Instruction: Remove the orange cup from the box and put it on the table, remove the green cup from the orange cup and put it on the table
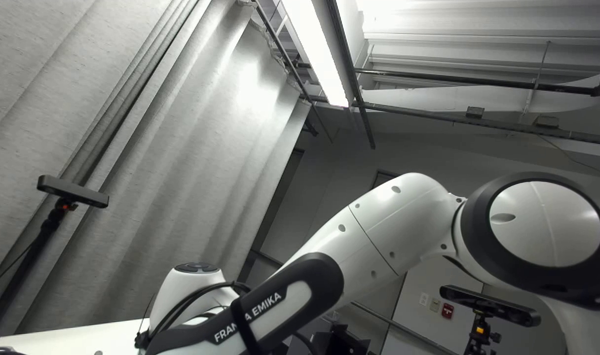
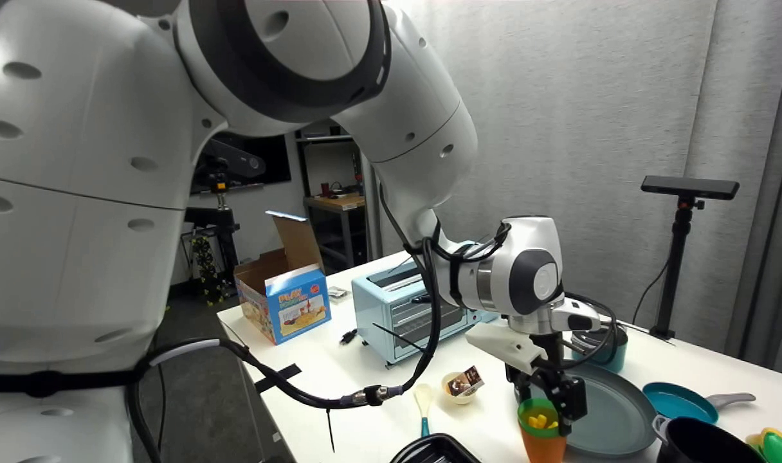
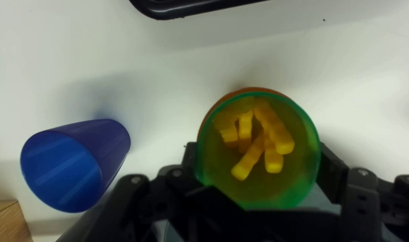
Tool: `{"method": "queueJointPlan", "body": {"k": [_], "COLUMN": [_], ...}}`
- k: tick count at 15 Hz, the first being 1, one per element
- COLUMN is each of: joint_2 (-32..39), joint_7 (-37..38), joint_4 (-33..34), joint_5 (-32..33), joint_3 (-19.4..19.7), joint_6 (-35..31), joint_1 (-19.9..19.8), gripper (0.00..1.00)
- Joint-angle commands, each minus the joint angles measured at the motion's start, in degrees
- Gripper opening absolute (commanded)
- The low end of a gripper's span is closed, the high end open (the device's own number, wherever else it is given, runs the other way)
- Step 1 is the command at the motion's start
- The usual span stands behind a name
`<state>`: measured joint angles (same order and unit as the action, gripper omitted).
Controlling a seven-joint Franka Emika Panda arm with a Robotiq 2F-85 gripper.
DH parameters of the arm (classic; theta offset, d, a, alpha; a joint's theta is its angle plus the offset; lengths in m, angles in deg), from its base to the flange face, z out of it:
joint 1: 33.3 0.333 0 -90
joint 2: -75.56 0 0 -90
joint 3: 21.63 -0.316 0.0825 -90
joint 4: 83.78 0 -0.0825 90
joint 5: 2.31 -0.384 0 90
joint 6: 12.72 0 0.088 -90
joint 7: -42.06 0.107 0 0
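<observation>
In the wrist view the green cup (image 3: pixel 292 195), seen from above, holds several yellow sticks and sits inside the orange cup. Only a thin orange rim shows there. The orange cup (image 2: pixel 544 448) is plainer in an exterior view, upright, its base cut off by the frame. My gripper (image 3: pixel 258 166) points down around the green cup, its pads pressed on opposite sides near the rim. Whether the orange cup rests on the table (image 3: pixel 157 67) cannot be told. Far back on the table stands an open printed box (image 2: pixel 298 302), its inside mostly hidden.
A blue cup (image 3: pixel 113 144) and a brown cardboard corner (image 3: pixel 7 222) lie left in the wrist view. Around the gripper are a black tray (image 2: pixel 439 451), a grey plate (image 2: pixel 616 415), a teal pan (image 2: pixel 677 404) and a black pot (image 2: pixel 703 444). Behind is a light-blue toaster oven (image 2: pixel 375 315).
</observation>
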<state>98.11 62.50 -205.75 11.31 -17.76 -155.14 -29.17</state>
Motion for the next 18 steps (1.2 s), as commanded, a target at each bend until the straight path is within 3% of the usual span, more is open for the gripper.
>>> {"method": "queueJointPlan", "body": {"k": [1,3,4,6,18], "joint_2": [0.1,0.2,0.3,0.4,-0.8], "joint_7": [-0.7,-0.7,-0.5,-0.6,-0.1], "joint_4": [-0.5,-0.5,-0.4,-0.3,-0.6], "joint_5": [-2.1,-2.2,-2.1,-2.1,-1.4], "joint_3": [0.3,0.4,0.5,0.5,1.4], "joint_6": [-2.6,-2.5,-2.4,-2.2,-1.8], "joint_1": [0.0,-0.1,0.0,0.0,0.2], "gripper": [0.57,0.57,0.95,1.0,1.0]}}
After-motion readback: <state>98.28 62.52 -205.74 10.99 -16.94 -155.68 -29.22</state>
